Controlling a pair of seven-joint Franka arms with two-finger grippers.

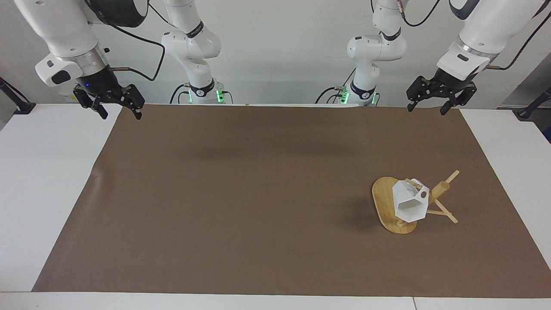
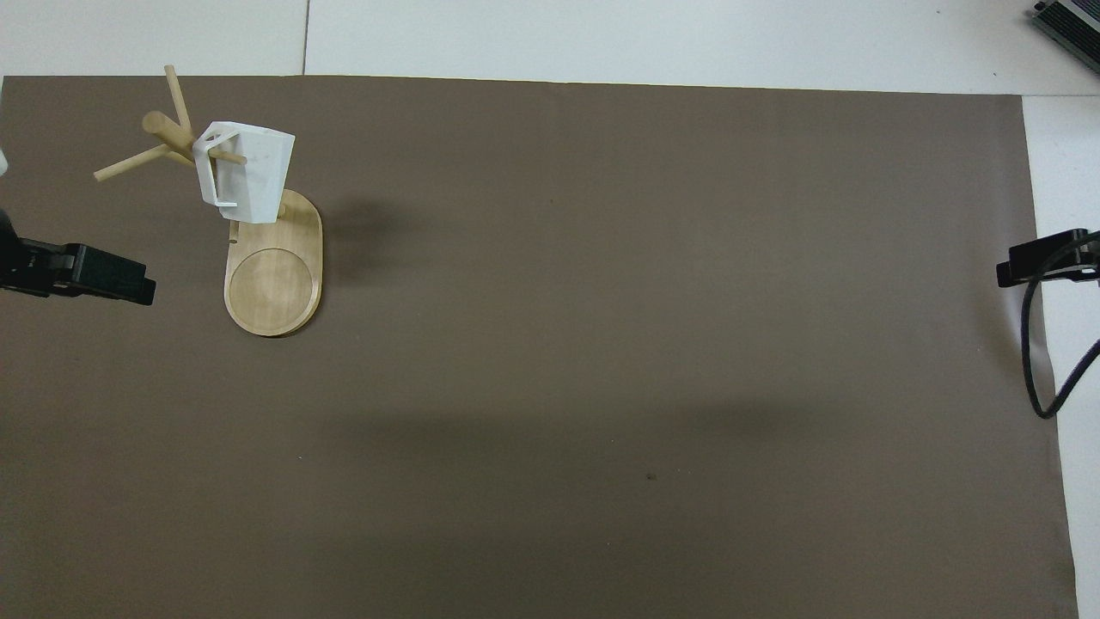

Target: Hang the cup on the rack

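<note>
Toward the left arm's end of the brown mat (image 1: 241, 206), the cup (image 1: 409, 206) hangs by its handle on the rack (image 1: 387, 206); left gripper (image 1: 432, 100) and right gripper (image 1: 115, 105) hover open, empty.

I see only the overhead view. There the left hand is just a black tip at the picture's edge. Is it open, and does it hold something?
Observer: The left hand is open and empty, raised over the middle of the brown mat's edge at the left arm's end.
Operator: And the other one?
Observer: The right hand is open and empty too, raised over the middle of the mat's edge at the right arm's end.
Operator: How is the small white faceted cup turned?
Observer: It hangs by its handle on a peg of the light bamboo rack. The facing view shows its hexagonal mouth, which your view hides.
</note>
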